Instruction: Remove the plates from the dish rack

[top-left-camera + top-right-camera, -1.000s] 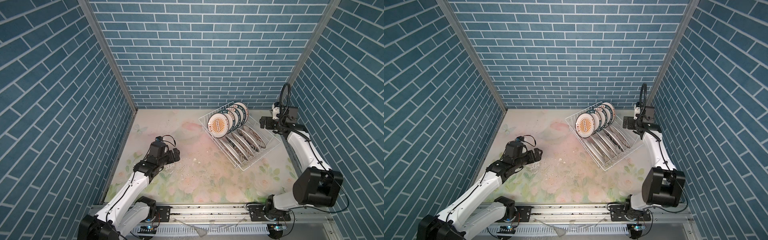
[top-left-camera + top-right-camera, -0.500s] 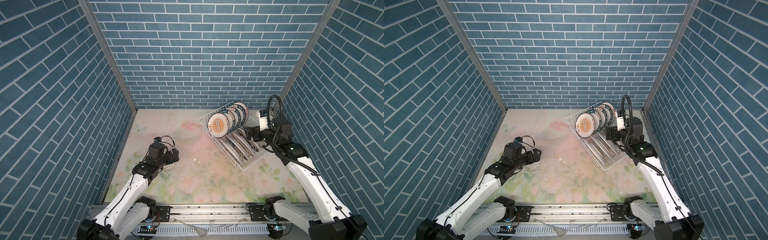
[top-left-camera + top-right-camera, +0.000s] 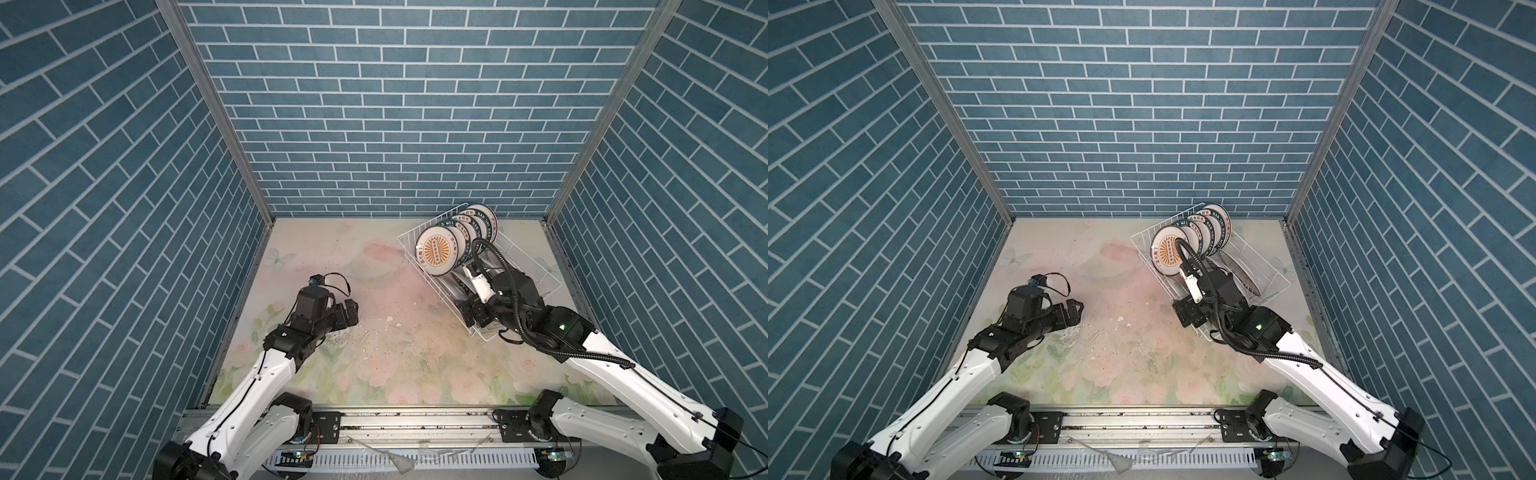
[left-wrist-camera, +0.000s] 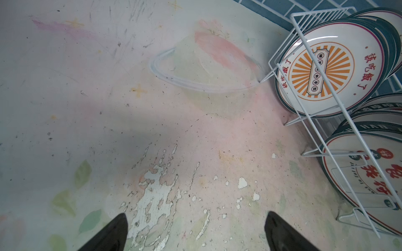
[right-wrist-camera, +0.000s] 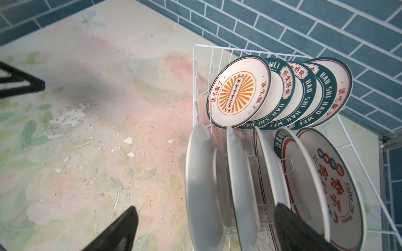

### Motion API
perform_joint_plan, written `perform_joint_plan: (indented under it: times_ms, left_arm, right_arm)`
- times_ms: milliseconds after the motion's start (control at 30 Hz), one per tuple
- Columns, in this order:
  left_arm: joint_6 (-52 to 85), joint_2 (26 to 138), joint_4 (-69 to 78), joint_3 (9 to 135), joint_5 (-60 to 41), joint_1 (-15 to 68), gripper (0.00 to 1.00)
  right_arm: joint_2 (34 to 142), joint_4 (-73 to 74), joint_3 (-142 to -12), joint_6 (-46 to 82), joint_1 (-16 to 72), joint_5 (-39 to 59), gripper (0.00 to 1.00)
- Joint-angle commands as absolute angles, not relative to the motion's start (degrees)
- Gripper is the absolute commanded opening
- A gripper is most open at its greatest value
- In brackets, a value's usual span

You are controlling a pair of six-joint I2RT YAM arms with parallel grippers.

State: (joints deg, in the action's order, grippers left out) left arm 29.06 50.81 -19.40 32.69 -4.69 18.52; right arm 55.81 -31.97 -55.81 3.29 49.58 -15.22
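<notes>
- In the far right corner of the bench (image 3: 374, 374), the dish rack (image 5: 217, 54) sits at a slant, with the plates (image 5: 282, 104) upright in two rows.
- The farther row shows its fronts: a sunburst plate (image 5: 238, 92) foremost, with dark green lettered rims overlapping behind it.
- The nearer row stands on edge, its patterned fronts turned toward the middle of the bench.
- The right pincer (image 5: 205, 214) is spread wide across the nearer row's end, one finger (image 5: 124, 226) outside the rack over the bench, the other in front of plates deeper in the row; it grips nothing.
- The left pincer (image 4: 195, 215) hovers wide open and empty over worn, flaking bench surface, apart from the rack.
</notes>
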Motion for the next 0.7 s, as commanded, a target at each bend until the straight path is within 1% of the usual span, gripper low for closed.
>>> perform_joint_plan:
  times_ms: [0,67,233,333,367,400,667]
  left_arm:
    - [28.14,51.21,-20.18,32.51,-5.68,18.72,0.99]
    - [27.94,51.41,-20.62,32.86,-5.71,18.74,0.99]
    - [28.15,50.06,-21.27,32.77,-4.92,18.72,0.99]
    - [28.32,49.00,-21.51,32.14,-4.67,18.72,0.99]
    - [28.42,48.80,-21.62,31.96,-4.60,18.72,0.99]
    - [28.34,48.65,-21.71,31.77,-4.71,18.72,0.99]
    - [28.25,48.08,-22.41,31.20,-4.70,18.74,0.99]
  right_arm:
    - [56.49,-33.67,-54.48,5.67,52.71,-22.00,0.91]
    - [58.48,-34.90,-55.17,6.21,54.81,-23.89,0.86]
    - [64.71,-38.49,-57.06,8.70,59.12,-31.02,0.80]
    - [66.84,-38.29,-57.09,10.82,60.02,-33.46,0.75]
    - [67.25,-38.08,-57.07,11.68,60.09,-34.19,0.72]
    - [67.50,-37.62,-56.83,12.11,60.12,-34.58,0.70]
    - [68.82,-34.63,-55.51,11.82,60.13,-35.20,0.64]
